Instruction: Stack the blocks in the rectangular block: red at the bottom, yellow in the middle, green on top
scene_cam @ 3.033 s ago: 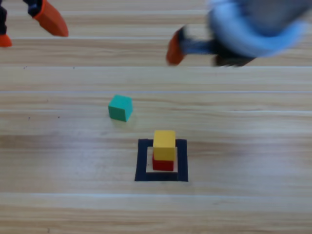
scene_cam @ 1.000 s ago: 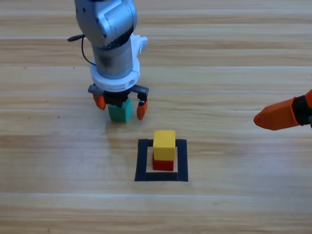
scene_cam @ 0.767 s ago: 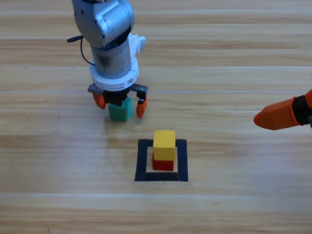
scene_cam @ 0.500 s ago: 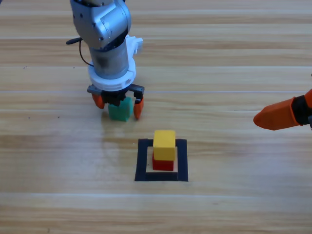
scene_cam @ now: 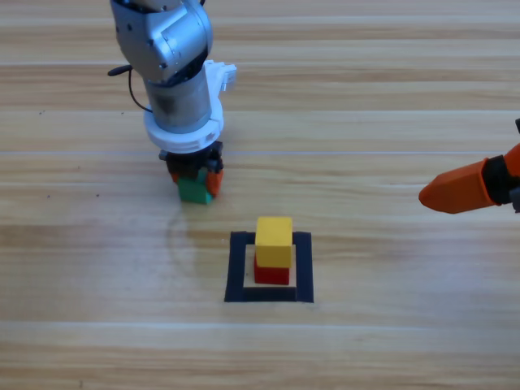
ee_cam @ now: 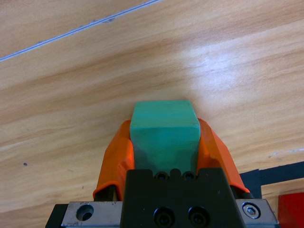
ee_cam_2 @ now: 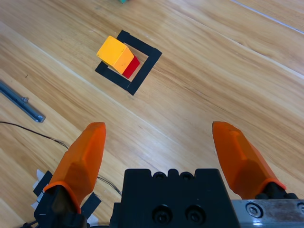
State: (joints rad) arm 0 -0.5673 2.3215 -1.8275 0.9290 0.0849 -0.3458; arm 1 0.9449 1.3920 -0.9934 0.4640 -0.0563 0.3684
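Observation:
The yellow cube [scene_cam: 275, 233] sits on the red cube [scene_cam: 272, 275] inside the black tape rectangle [scene_cam: 236, 272] at the table's middle. Up and to the left of it, my left gripper [scene_cam: 193, 174] points straight down and is shut on the green cube [scene_cam: 192, 192], which rests at table level. The left wrist view shows the green cube [ee_cam: 164, 124] squeezed between both orange jaws. My right gripper [scene_cam: 457, 189] waits at the right edge. Its own view shows the right gripper [ee_cam_2: 164, 137] open, with the yellow cube [ee_cam_2: 113, 53] far ahead.
A corner of the tape rectangle [ee_cam: 275, 173] and an edge of the red cube [ee_cam: 290, 211] show beside the left gripper. Off toward the table's side lie a grey metal strip [ee_cam_2: 21, 102] and a thin black cable [ee_cam_2: 28, 131].
The left gripper's jaws, spread on either side of the green cube before, have closed onto it. The right gripper has barely moved.

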